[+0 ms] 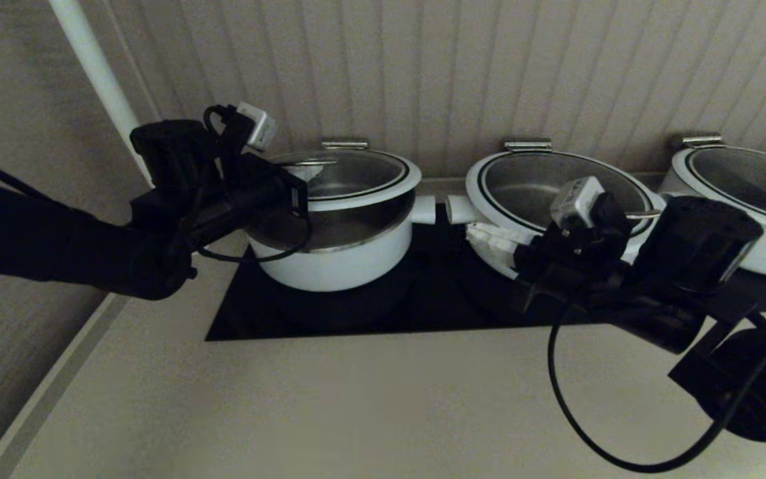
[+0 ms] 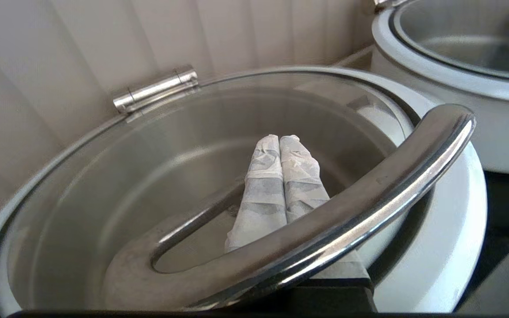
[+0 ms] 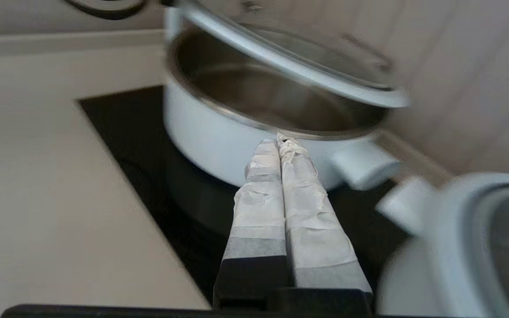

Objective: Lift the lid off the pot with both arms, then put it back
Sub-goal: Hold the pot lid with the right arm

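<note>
The white pot (image 1: 340, 263) stands at the left of a black cooktop. Its glass lid (image 1: 350, 174) is raised and tilted above it, with a gap showing the steel inner bowl. My left gripper (image 1: 303, 174) is at the lid's left side. In the left wrist view its fingers (image 2: 279, 138) are shut and pass under the looped steel handle (image 2: 369, 194), over the glass (image 2: 148, 145). My right gripper (image 1: 473, 233) is shut and empty to the right of the pot. Its tips (image 3: 279, 141) are still several cm short of the pot wall (image 3: 210, 137) and the right stub handle (image 3: 365, 165), below the lid (image 3: 281, 62).
Two wider white pots with lids (image 1: 556, 179) (image 1: 749, 179) stand to the right on the cooktop (image 1: 256, 319). The nearer one sits close to my right arm (image 3: 480, 247). A panelled wall is right behind the pots. Beige counter (image 1: 356, 399) lies in front.
</note>
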Available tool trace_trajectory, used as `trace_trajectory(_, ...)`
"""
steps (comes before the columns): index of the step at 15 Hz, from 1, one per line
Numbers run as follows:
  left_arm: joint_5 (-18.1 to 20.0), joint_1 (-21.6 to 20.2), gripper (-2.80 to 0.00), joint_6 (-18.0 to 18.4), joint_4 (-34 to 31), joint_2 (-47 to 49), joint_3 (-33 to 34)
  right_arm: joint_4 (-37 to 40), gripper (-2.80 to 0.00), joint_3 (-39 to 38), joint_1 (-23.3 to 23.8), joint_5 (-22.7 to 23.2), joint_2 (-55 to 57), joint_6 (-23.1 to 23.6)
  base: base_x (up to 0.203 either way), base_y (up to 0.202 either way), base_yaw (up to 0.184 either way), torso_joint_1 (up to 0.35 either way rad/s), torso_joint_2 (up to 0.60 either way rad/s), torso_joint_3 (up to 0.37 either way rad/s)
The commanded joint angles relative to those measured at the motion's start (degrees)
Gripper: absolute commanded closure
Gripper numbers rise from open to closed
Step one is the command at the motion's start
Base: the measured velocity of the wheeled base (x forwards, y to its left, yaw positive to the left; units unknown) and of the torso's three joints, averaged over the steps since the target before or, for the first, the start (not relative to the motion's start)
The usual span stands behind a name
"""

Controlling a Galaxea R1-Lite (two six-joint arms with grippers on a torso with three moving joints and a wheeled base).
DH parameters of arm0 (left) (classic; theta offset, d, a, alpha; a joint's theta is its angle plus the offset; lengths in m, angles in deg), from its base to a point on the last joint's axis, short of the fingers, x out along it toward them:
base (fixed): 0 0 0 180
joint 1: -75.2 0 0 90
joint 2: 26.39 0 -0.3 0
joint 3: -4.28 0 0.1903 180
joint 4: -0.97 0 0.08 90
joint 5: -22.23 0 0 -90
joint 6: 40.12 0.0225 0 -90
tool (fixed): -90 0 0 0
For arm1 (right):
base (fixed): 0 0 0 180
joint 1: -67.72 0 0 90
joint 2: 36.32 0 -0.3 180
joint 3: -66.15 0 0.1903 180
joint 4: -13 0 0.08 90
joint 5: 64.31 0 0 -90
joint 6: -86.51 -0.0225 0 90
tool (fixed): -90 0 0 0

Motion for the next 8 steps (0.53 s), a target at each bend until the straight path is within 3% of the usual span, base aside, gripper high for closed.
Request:
trace_trajectory(1, 0.1, -0.2, 0.0, 0.1, 0.2, 0.1, -0.7, -0.5, 0.0, 0.8, -1.5, 0.2, 1.1, -0.7, 0.0, 0.0, 0.0, 0.0, 0.0, 0.0)
trace_trajectory(8, 0.1, -0.8, 0.0, 0.1, 0.2, 0.0, -0.8, -3.4, 0.0, 4.9, -5.0, 0.1, 6.7, -1.1, 0.0, 0.0, 0.0, 0.0, 0.0, 0.0)
